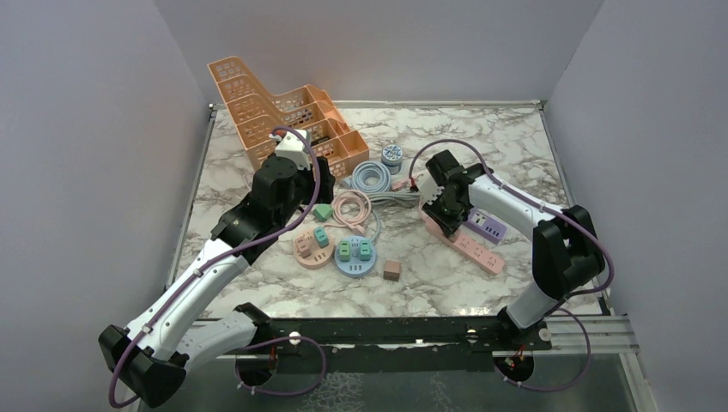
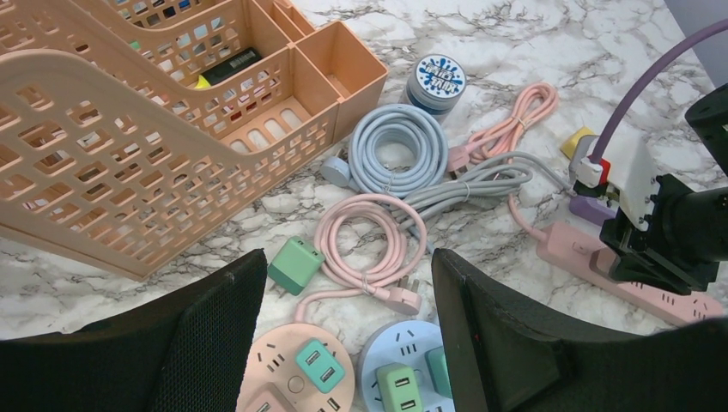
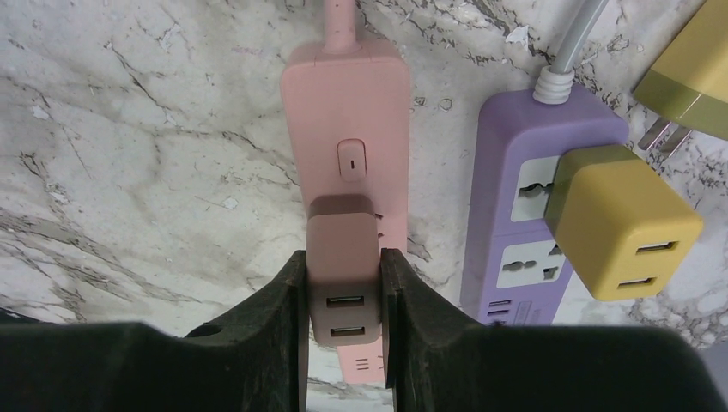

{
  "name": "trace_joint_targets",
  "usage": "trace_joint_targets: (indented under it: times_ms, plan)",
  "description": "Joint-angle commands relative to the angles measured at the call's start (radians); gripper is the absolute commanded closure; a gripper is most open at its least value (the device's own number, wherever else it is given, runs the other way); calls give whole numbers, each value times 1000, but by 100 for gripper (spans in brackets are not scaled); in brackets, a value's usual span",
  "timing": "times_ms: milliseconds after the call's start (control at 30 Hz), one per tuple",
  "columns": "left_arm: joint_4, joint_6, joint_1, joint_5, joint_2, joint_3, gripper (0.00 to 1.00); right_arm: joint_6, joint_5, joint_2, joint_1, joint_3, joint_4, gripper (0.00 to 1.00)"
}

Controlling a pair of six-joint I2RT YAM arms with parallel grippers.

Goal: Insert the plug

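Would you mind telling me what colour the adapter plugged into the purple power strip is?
The adapter is mustard yellow, clearest in the right wrist view.

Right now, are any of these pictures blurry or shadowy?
Top view: soft, even light, everything sharp. Left wrist view: black fingers loom dark near the lens; the blue cable is crisp. Right wrist view: the pink charger shadows the pink power strip.
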Motion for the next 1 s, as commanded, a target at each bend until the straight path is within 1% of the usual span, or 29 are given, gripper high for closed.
trace_joint_targets:
  times_ms: [0,67,200,467,533,600,633,667,733,800,833,867,967]
  plan:
    - [26,10,-4,-18,5,-4,27,187,-156,97,3,41,265,99]
    - [29,10,-4,-17,5,-4,27,286,-175,85,4,70,294,99]
    - [33,6,-2,-16,2,-4,27,421,-177,88,5,84,342,99]
    - [39,1,-3,-2,8,-3,27,675,-6,122,28,126,366,98]
    - [40,0,-3,0,7,-3,27,722,22,127,29,156,356,98]
    - [40,0,-3,0,5,-2,27,773,55,134,29,200,303,98]
    - [40,2,-3,0,4,-3,27,777,59,139,29,219,277,95]
    - [40,3,-4,-1,2,-3,27,768,58,136,29,227,265,89]
    - [40,6,-3,-3,-1,-3,27,758,38,105,29,211,275,74]
    - [40,9,-4,-4,-1,-4,27,748,18,61,29,189,304,63]
    - [41,9,-4,-4,-1,-5,27,743,13,42,29,181,314,52]
    - [42,10,-3,-4,0,-4,27,740,13,27,29,180,312,47]
    - [43,10,-4,0,-1,-4,27,740,18,2,30,198,285,41]
